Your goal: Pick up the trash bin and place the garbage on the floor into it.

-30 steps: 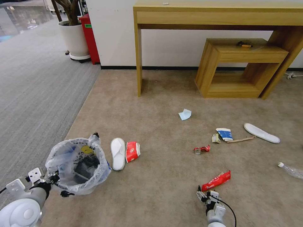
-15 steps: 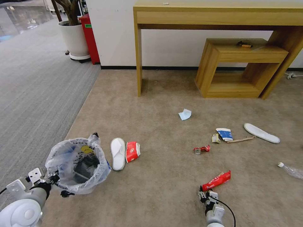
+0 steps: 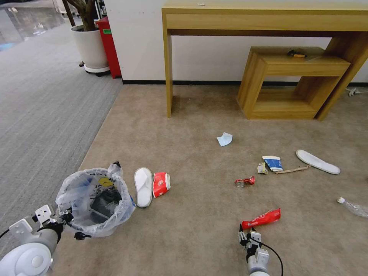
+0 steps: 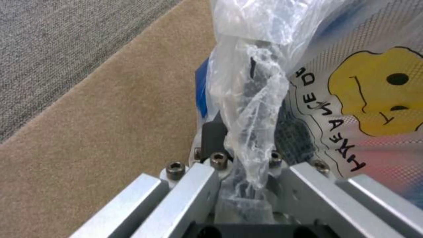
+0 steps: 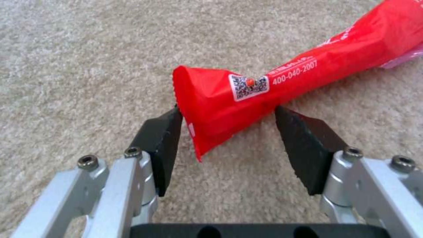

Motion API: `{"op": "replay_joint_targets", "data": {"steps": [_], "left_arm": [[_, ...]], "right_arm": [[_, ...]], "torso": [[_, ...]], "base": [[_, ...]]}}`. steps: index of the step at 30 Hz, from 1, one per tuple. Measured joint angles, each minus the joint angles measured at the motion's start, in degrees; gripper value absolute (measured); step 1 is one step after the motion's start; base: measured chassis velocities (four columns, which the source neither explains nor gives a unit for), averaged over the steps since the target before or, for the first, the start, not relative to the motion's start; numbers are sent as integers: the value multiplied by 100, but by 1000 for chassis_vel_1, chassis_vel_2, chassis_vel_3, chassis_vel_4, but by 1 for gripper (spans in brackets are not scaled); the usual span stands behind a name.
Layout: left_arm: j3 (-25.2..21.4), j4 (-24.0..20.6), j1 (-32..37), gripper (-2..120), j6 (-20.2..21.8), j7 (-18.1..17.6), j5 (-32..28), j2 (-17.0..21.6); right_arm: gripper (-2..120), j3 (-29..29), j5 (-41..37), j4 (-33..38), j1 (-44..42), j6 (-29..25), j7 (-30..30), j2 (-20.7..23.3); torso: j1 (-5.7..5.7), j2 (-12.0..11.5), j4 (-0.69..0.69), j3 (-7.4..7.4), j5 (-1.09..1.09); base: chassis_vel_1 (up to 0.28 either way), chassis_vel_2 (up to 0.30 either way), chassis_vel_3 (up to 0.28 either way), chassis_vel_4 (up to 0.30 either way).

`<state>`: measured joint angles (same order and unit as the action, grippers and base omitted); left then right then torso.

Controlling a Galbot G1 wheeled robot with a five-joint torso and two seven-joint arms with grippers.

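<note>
Two grippers at work: left gripper (image 3: 71, 226) clamped on the rim of the trash bin (image 3: 96, 201); right gripper (image 5: 229, 132) spread wide around one end of the red wrapper (image 5: 282, 86).
Left hold: fingers pinch the bin's rim with the plastic bag (image 4: 251, 109) bunched between them (probably so the bin travels with the robot and stays within reach for drops).
Right pose: black pads (image 5: 161, 145) sit either side of the wrapper's near end, one pad about touching, not squeezed yet; low to the carpet, lined up more along its length than across it, looks like a pre-grasp.
Bin place: near the carpet's left edge, beside a white slipper (image 3: 143, 186) and a red pack (image 3: 161, 184).
Other garbage: tissue (image 3: 224, 139), paper cup (image 3: 273, 163), stick (image 3: 291, 170), crushed can (image 3: 244, 182), second slipper (image 3: 317, 161), clear bottle (image 3: 353, 207) at the right edge, all well apart from the bin.
Floor: beige short-pile carpet (image 3: 191, 126), meets grey striped carpet (image 3: 42, 99) on the left.
Room: wooden desk (image 3: 264, 19) against a white wall, wooden stool (image 3: 295, 82) under it, potted plant (image 3: 90, 46) far left.
</note>
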<state>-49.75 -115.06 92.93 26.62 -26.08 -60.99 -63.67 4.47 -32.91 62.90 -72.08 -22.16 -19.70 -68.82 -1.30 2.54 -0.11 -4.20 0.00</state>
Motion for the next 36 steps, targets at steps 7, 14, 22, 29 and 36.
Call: {"op": "replay_joint_targets", "data": {"steps": [7,14,22,29,36], "left_arm": [[-25,-34,63,0,-17,13,17,-13],[-17,-40,52,0,-31,14,43,-48],[3,-40,36,0,-32,25,65,-71],[4,-17,44,0,-41,55,91,-72],[6,9,43,0,-63,84,106,-71]], "right_arm": [[56,6,83,-120,24,-39,3,-8],[63,-11,118,-117,12,-32,-1,-11],[70,-46,125,-122,24,-18,-8,-4],[73,-84,135,-147,91,-13,-6,-18],[81,-119,199,-270,240,-36,14,-91]], "torso": [[0,0,0,0,0],[0,0,0,0,1],[0,0,0,0,0],[0,0,0,0,0],[0,0,0,0,0]], "base": [[0,0,0,0],[0,0,0,0],[0,0,0,0],[0,0,0,0],[0,0,0,0]]}}
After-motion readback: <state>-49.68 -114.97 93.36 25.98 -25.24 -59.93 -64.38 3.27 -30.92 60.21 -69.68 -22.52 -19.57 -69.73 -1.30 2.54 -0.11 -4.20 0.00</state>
